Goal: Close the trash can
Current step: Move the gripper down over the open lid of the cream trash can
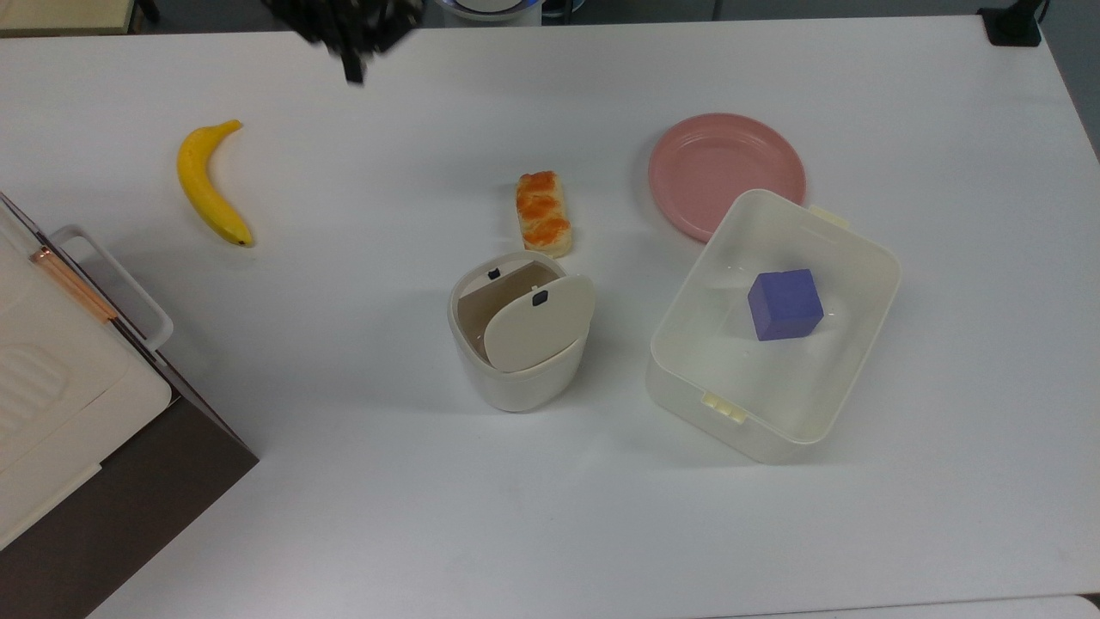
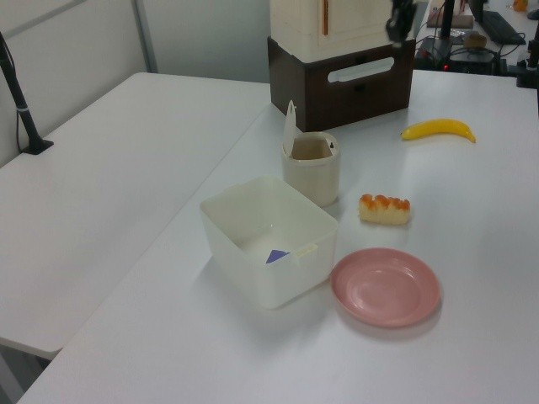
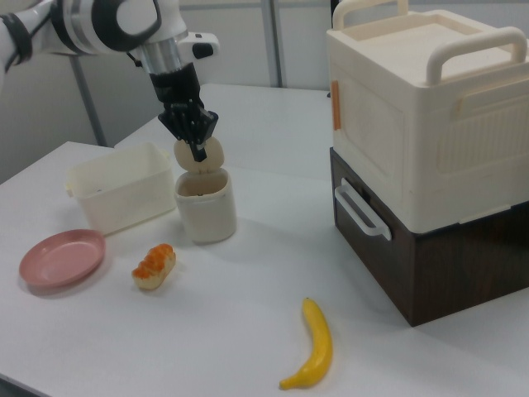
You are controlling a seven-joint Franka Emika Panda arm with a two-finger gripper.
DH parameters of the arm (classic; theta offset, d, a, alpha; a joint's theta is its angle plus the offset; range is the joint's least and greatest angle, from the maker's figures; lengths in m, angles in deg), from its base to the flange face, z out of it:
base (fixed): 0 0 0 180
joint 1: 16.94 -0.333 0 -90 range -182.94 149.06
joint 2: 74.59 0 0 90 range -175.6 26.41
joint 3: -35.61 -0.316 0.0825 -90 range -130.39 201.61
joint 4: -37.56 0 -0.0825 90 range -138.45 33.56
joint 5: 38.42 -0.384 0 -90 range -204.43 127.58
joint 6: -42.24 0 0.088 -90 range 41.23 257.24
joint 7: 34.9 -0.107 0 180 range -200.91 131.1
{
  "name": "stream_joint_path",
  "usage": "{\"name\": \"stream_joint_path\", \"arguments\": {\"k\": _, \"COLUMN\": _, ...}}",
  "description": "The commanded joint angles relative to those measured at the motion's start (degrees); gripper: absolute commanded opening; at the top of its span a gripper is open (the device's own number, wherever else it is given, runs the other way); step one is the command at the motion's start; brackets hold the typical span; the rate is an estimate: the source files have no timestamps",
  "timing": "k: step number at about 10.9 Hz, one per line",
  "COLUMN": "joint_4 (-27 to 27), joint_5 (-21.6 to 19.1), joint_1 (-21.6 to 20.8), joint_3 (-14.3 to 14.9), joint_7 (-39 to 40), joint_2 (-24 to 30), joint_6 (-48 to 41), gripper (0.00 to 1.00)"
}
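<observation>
The trash can (image 1: 518,344) sits mid-desk, beside the bread slice (image 1: 543,212) and the clear box (image 1: 773,327), its lid (image 1: 537,325) standing upright on its hinge. Light, stiff plastic, I'd say; a gentle push on the lid's upper edge should drop it without tipping the bin. The end effector (image 3: 198,147) hovers above, apparently clenched and holding nothing.
</observation>
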Motion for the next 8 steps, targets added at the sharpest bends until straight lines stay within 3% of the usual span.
{"name": "stream_joint_path", "arguments": {"k": 1, "joint_4": 1.8, "joint_5": 0.6, "joint_1": -4.0, "joint_3": 0.3, "joint_7": -8.1, "joint_2": -4.9, "joint_6": 11.0, "gripper": 0.00}}
{"name": "stream_joint_path", "arguments": {"k": 3, "joint_4": 3.9, "joint_5": 0.9, "joint_1": -5.6, "joint_3": 0.2, "joint_7": -12.6, "joint_2": -6.9, "joint_6": 16.1, "gripper": 0.00}}
{"name": "stream_joint_path", "arguments": {"k": 5, "joint_4": 10.1, "joint_5": 1.1, "joint_1": -6.6, "joint_3": 0.2, "joint_7": -16.8, "joint_2": -11.3, "joint_6": 17.6, "gripper": 0.00}}
{"name": "stream_joint_path", "arguments": {"k": 8, "joint_4": 11.0, "joint_5": 1.2, "joint_1": -8.4, "joint_3": 0.4, "joint_7": -20.7, "joint_2": -13.8, "joint_6": 24.7, "gripper": 0.00}}
